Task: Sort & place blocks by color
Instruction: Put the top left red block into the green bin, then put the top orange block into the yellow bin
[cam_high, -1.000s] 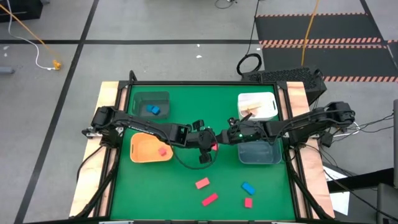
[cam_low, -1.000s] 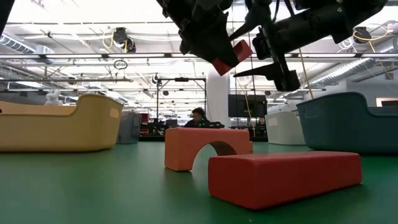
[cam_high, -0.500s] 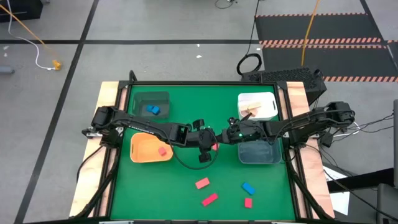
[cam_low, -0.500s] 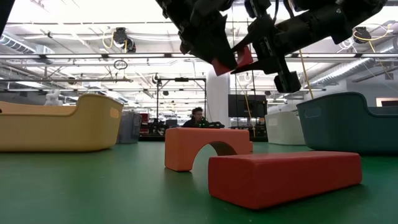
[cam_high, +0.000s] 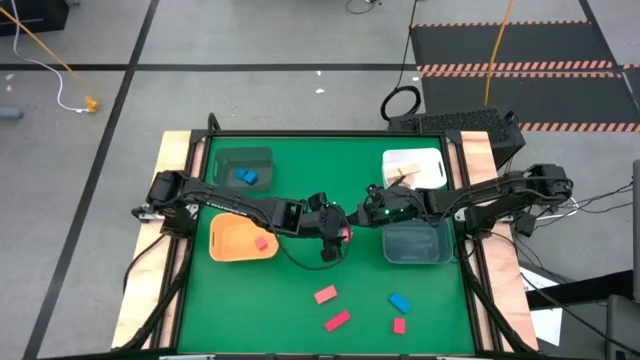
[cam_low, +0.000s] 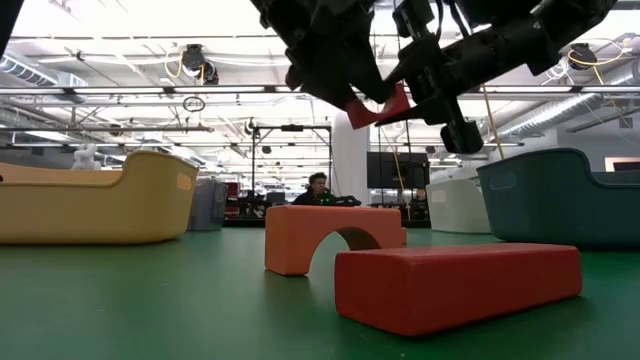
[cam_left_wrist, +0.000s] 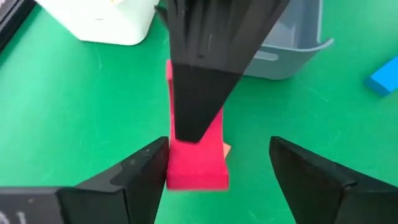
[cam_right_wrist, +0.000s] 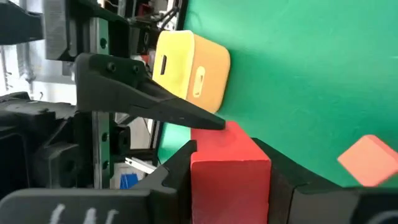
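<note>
Red block (cam_high: 345, 236) held in mid-air above the green table (cam_high: 300, 310), pinched by the right gripper (cam_right_wrist: 230, 180), left gripper (cam_left_wrist: 217, 165) spread wide either side of it, orange bin (cam_high: 240, 240) with one red piece, dark green bin (cam_high: 243, 168) with a blue piece, white bin (cam_high: 415, 170) with tan pieces, grey-blue bin (cam_high: 415, 245), warehouse-like room behind.

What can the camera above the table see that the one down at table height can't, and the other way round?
Only the high view shows what is inside the bins: dark green bin holding a blue block, white bin, orange bin holding a red block, plus a blue block on the mat. Only the low view shows the arch shape of the curved block, and a person in the room behind. Both show the two arms meeting mid-table, the right gripper shut on the red held block, the left gripper open beside it.
</note>
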